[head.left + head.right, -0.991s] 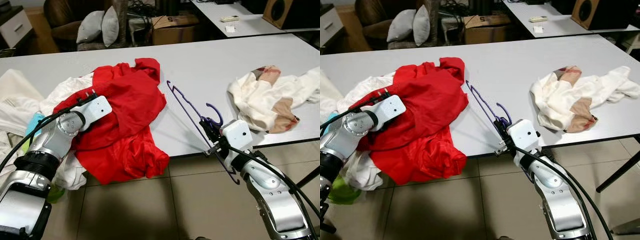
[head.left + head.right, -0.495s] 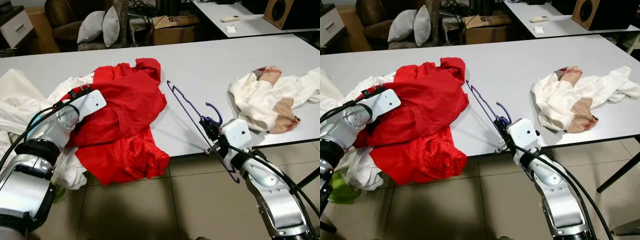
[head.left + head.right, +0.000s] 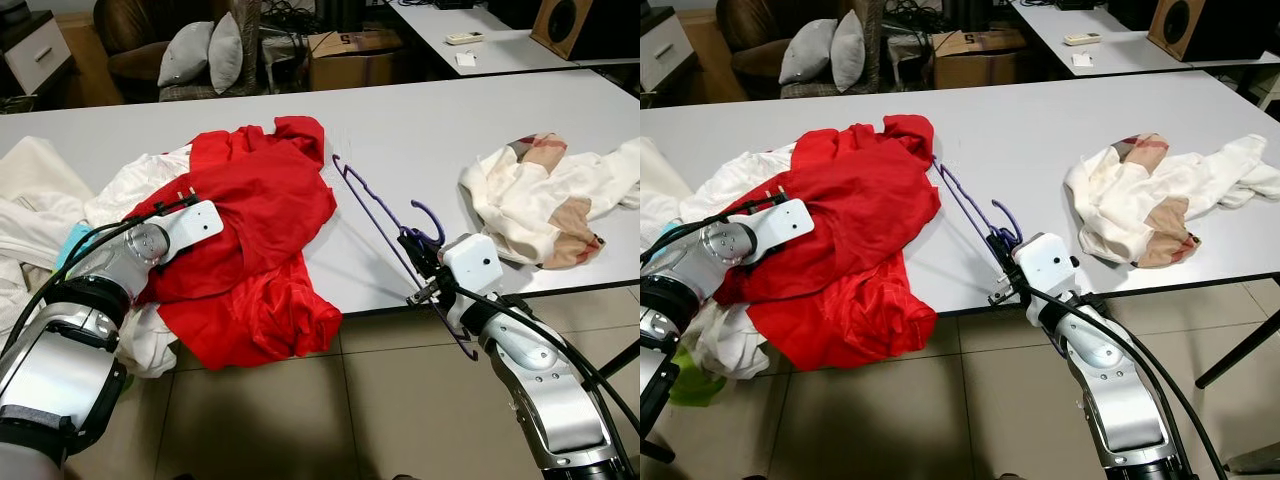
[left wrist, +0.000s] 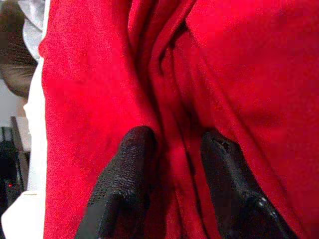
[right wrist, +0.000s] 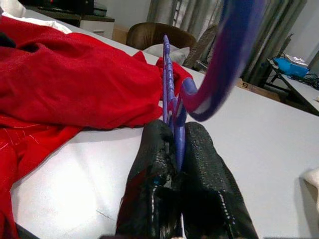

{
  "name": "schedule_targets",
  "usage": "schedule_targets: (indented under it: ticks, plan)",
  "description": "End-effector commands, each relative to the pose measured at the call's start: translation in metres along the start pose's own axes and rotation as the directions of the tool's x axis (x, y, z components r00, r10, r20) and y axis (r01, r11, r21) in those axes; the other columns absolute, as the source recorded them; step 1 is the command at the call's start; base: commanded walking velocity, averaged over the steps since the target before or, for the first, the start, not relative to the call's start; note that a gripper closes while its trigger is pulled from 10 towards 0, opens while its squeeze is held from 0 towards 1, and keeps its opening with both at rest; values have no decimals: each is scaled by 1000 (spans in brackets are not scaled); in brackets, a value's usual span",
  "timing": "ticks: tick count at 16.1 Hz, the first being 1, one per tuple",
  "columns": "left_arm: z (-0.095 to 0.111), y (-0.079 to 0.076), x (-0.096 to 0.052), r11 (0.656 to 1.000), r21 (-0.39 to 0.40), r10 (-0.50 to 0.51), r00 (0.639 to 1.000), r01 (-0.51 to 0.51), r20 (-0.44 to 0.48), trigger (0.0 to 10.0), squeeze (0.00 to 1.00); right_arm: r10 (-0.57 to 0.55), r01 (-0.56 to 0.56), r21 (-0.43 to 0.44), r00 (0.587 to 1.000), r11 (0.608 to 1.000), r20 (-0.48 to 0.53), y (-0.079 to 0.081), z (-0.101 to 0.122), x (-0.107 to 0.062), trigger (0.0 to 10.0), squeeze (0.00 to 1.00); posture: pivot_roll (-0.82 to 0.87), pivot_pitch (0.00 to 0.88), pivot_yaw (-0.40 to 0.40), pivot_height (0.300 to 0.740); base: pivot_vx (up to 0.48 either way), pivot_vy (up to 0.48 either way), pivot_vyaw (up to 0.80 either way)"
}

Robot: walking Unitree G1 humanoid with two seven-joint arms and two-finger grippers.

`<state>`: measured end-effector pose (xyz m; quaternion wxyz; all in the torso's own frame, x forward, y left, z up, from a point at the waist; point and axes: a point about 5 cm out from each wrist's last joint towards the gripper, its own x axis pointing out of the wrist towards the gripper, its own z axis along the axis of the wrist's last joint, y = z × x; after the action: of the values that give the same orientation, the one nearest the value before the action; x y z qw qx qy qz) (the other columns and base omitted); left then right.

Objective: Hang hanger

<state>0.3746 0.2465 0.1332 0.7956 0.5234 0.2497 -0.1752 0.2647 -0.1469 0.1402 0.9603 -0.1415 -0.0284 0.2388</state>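
Clutter ringed the work area on the long grey table (image 3: pixel 420 120). The purple hanger (image 3: pixel 375 212) was held up slanting above the table's middle, its far end just beside the red garment (image 3: pixel 250 240) and its near end sticking out past the table's front edge. The right gripper (image 5: pixel 173 149) had its two black fingers (image 5: pixel 152 154) pressed close together on the hanger's bar near the hook, pinching it. The hook curved up just beside the gripper's white housing.

The red garment was heaped on the table's left part, its lower folds hanging over the front edge toward the tiled floor (image 3: pixel 330 410). Under and beside it lay crumpled white cloth (image 3: pixel 40 210). The left gripper (image 4: pixel 174 149) was at this heap; its fingers stood a narrow way apart, with folds of red fabric bunched between and around them, though a firm grip could not be made out.

On the table's right side, well apart from the hanger, sat a pile of cream and tan clothing (image 3: pixel 545 195). Behind the table stood a dark chair with grey cushions (image 3: pixel 205 55), a cardboard box (image 3: pixel 345 55), and a second table (image 3: pixel 480 35).
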Motion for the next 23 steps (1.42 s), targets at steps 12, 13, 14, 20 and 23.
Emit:
schedule_targets:
  ticks: [12,13,14,20,23]
  plan:
    - [30,60,-24,832,-171,555,803,-528,219,10000,0,3,-3,-30,1000,1000,13,-2,3,7,10000,0,-69,0,72,740,0,0,0]
    - [31,62,-28,824,-193,567,786,-533,247,10000,0,1,-1,-30,1000,1000,13,-2,2,6,10000,0,-67,0,72,740,0,0,0]
    - [31,63,-30,820,-215,571,776,-530,268,10000,0,0,0,-29,1000,1000,11,-2,1,5,10000,0,-68,0,75,740,0,0,0]
    - [19,59,-46,804,-332,586,751,-493,303,0,0,-13,13,-17,1000,1000,3,0,-2,1,10000,0,-64,0,80,740,0,0,0]
    - [21,53,-49,808,-388,569,757,-443,321,0,0,-16,16,-18,1000,1000,5,-1,-1,2,10000,0,-62,0,82,740,0,0,0]
